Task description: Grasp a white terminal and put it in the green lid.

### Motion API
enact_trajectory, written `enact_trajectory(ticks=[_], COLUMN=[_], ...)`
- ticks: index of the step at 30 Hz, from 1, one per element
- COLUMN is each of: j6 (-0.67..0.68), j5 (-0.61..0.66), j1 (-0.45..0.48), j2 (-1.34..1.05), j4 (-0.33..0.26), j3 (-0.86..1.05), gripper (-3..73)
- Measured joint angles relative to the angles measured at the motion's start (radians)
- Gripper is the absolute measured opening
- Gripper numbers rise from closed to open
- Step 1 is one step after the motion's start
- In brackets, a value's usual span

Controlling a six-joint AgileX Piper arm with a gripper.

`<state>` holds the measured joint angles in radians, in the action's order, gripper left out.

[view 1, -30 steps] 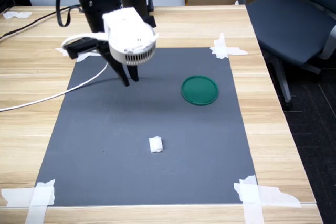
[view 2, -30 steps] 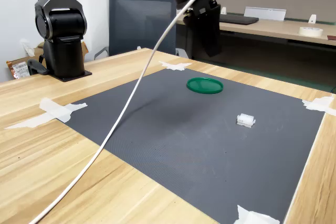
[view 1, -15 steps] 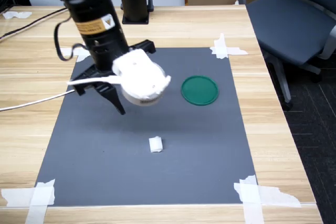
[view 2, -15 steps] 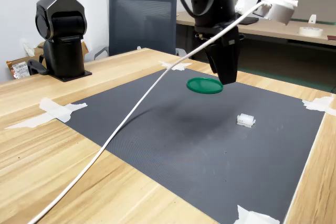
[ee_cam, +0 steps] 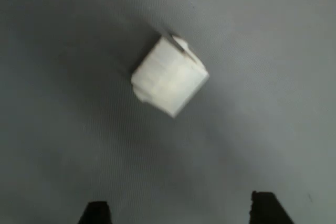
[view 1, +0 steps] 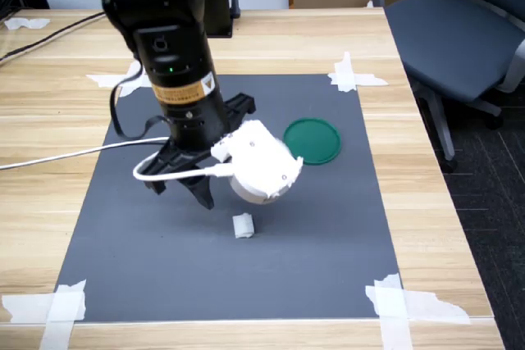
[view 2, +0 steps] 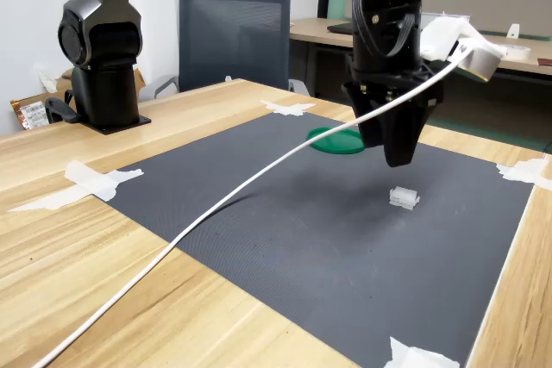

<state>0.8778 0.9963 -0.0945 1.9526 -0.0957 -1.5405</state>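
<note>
Now pincer (ee_cam: 178, 214) spread wide, hovering above white terminal (ee_cam: 169, 76), not touching it.

1. The white terminal (view 1: 243, 225) (ee_cam: 169, 76) (view 2: 403, 197) was seen as a tiny white block with bumpy edges. It was lying flat on the dark mat, not held by anything.
2. The green lid (view 1: 312, 141) (view 2: 332, 142) was seen as a flat, round, dark green disc with a thin rim. It was lying on the same mat, well apart from the white terminal.
</note>
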Motion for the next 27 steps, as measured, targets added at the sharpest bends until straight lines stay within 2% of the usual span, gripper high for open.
enact_trajectory(ticks=[7, 17, 23, 27], j6=[0.083, 0.084, 0.089, 0.114], j5=[-0.015, -0.086, -0.099, -0.106], j1=[-0.013, -0.032, -0.032, -0.032], j2=[0.054, 0.088, 0.112, 0.120], j4=[0.001, 0.024, 0.014, -0.018], j3=[-0.001, -0.006, -0.010, -0.010], gripper=[51.9, 51.9, 51.9, 51.9])
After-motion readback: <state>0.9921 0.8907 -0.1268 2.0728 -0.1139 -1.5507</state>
